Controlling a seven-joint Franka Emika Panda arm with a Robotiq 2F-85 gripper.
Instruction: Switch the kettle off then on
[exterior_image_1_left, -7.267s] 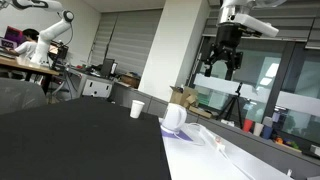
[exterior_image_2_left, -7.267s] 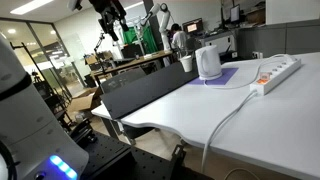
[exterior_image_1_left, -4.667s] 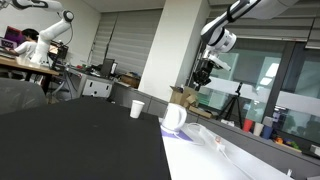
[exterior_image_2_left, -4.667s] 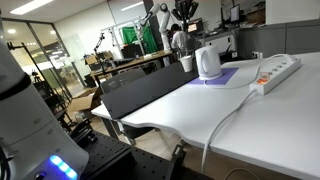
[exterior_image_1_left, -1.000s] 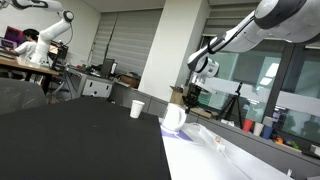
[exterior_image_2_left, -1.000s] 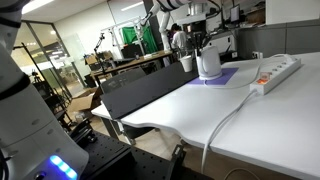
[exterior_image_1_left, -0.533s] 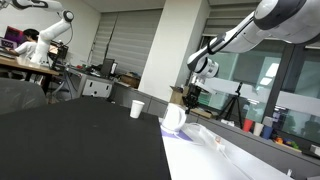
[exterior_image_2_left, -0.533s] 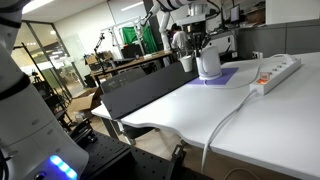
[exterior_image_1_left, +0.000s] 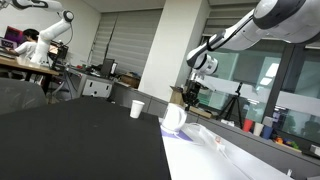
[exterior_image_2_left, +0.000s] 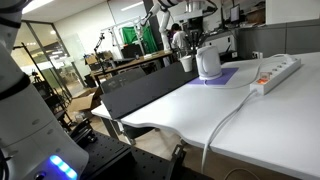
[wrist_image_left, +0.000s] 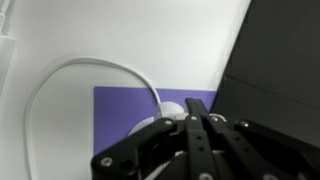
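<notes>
The white kettle (exterior_image_1_left: 174, 117) (exterior_image_2_left: 208, 62) stands on a purple mat (exterior_image_2_left: 228, 76) (wrist_image_left: 125, 103) on the white table. My gripper (exterior_image_1_left: 192, 96) (exterior_image_2_left: 195, 36) hangs just above the kettle's top, fingers pointing down. In the wrist view the gripper (wrist_image_left: 197, 124) is shut, its two black fingers pressed together with nothing between them. Below them shows a bit of the kettle (wrist_image_left: 160, 117), mostly hidden by the fingers. I cannot tell whether the fingertips touch it.
A small white cup (exterior_image_1_left: 137, 109) stands on the black table (exterior_image_1_left: 70, 140) beside the kettle. A white power strip (exterior_image_2_left: 275, 72) and its cable (exterior_image_2_left: 232, 115) (wrist_image_left: 60, 85) lie on the white table (exterior_image_2_left: 250, 130). Lab benches and another robot arm stand in the background.
The gripper has risen a little above the kettle over the last second, still shut. The kettle and cup have not moved.
</notes>
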